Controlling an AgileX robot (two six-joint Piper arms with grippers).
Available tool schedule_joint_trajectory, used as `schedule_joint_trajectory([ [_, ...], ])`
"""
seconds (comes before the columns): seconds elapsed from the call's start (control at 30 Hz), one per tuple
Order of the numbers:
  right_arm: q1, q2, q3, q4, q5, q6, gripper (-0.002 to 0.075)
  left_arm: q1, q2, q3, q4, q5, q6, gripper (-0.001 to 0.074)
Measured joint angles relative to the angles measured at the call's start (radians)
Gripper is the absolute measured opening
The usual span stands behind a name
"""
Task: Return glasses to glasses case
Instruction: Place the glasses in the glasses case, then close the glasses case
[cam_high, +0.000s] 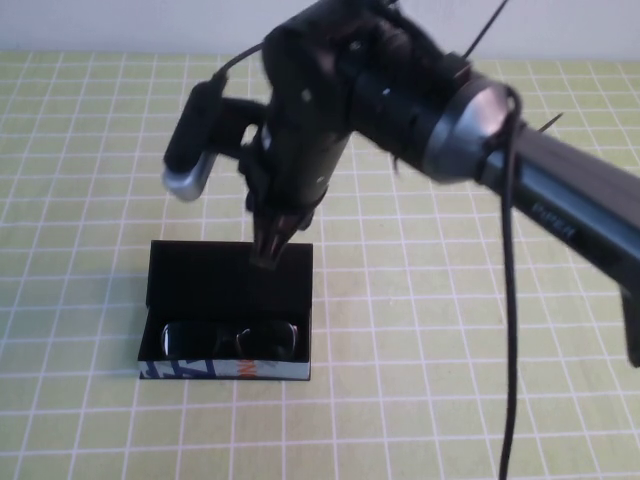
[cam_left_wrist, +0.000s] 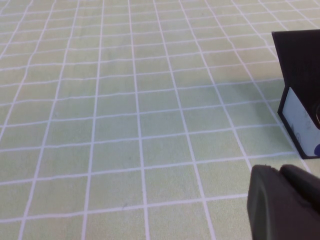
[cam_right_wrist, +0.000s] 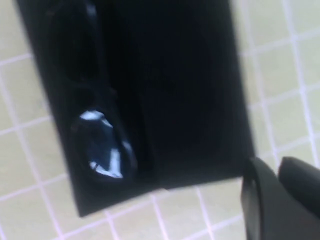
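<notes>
The glasses case (cam_high: 228, 285) lies open on the green grid mat, its black lid tipped back and its blue-white front side (cam_high: 200, 369) toward me. The black glasses (cam_high: 232, 340) lie inside the case. My right gripper (cam_high: 268, 256) points down, shut and empty, over the lid near its far edge. In the right wrist view a glasses lens (cam_right_wrist: 102, 150) shines inside the case (cam_right_wrist: 185, 85), and the right gripper (cam_right_wrist: 274, 164) is by the lid's edge. My left gripper (cam_left_wrist: 281, 171) is shut and empty, low over the mat beside the case's end (cam_left_wrist: 300, 117); the left arm is out of the high view.
The right arm (cam_high: 560, 190) crosses from the right edge over the mat, with its wrist camera (cam_high: 195, 150) above the case. The green mat with white grid lines (cam_high: 450, 340) covers the table.
</notes>
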Motion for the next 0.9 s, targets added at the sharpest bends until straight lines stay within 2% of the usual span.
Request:
schedule_joint_trajectory([
  [0.07, -0.034, -0.009, 0.000, 0.016, 0.002, 0.000, 0.0020, 0.000, 0.000, 0.000, 0.000, 0.000, 0.000, -0.0002],
  [0.2, -0.116, -0.024, 0.000, 0.088, 0.004, 0.002, -0.0006, 0.000, 0.000, 0.000, 0.000, 0.000, 0.000, -0.0002],
  [0.47, -0.278, -0.034, 0.000, 0.435, 0.009, 0.006, -0.0011, 0.000, 0.000, 0.000, 0.000, 0.000, 0.000, -0.0002],
  [0.67, -0.295, -0.034, 0.000, 0.492, 0.009, 0.006, -0.0011, 0.000, 0.000, 0.000, -0.009, -0.085, -0.023, -0.0002],
  [0.9, -0.295, -0.036, 0.000, 0.512, 0.009, 0.023, -0.0011, 0.000, 0.000, 0.000, -0.242, -0.210, -0.228, -0.0002],
])
